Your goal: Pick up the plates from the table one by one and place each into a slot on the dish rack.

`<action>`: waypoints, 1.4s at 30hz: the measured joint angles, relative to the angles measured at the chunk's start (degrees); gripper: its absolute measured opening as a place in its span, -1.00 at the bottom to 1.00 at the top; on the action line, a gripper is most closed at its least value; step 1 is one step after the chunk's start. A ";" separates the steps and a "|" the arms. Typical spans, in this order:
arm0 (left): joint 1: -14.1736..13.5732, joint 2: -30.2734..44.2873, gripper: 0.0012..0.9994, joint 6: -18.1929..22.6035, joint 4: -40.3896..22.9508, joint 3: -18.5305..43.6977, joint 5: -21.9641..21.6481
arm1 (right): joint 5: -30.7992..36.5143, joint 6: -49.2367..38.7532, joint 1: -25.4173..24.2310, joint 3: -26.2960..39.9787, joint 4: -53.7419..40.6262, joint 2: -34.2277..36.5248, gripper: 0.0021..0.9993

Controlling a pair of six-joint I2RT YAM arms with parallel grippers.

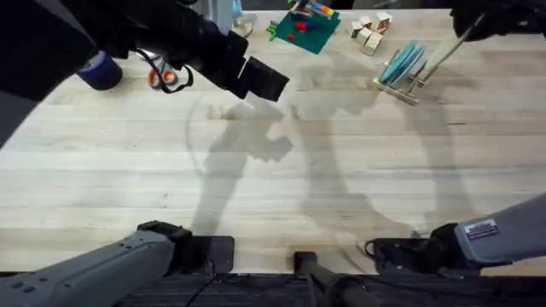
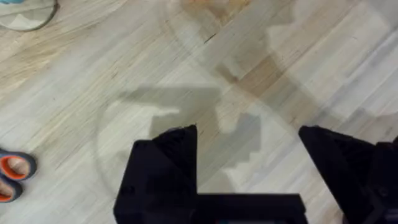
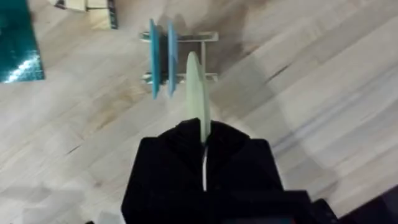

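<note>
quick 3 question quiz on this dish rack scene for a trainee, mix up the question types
1. True or false: the right gripper is shut on the cream plate.
2. How many blue plates stand in the dish rack? A one, B two, C none.
3. Fill in: the left gripper is ____ over the bare table.

Key: 1 true. 2 B: two blue plates stand on edge in the rack, and the cream plate is above it, not slotted yet. 3 open.
</note>
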 joint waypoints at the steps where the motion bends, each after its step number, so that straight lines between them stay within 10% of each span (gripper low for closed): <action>1: -0.01 0.00 0.99 -0.01 0.00 0.00 -0.01 | 0.00 0.00 -0.33 0.00 -0.38 0.00 -0.94; 42: -0.01 0.00 0.99 0.01 -0.61 0.00 -0.01 | -12.48 -7.17 -9.20 0.11 3.18 8.95 -0.94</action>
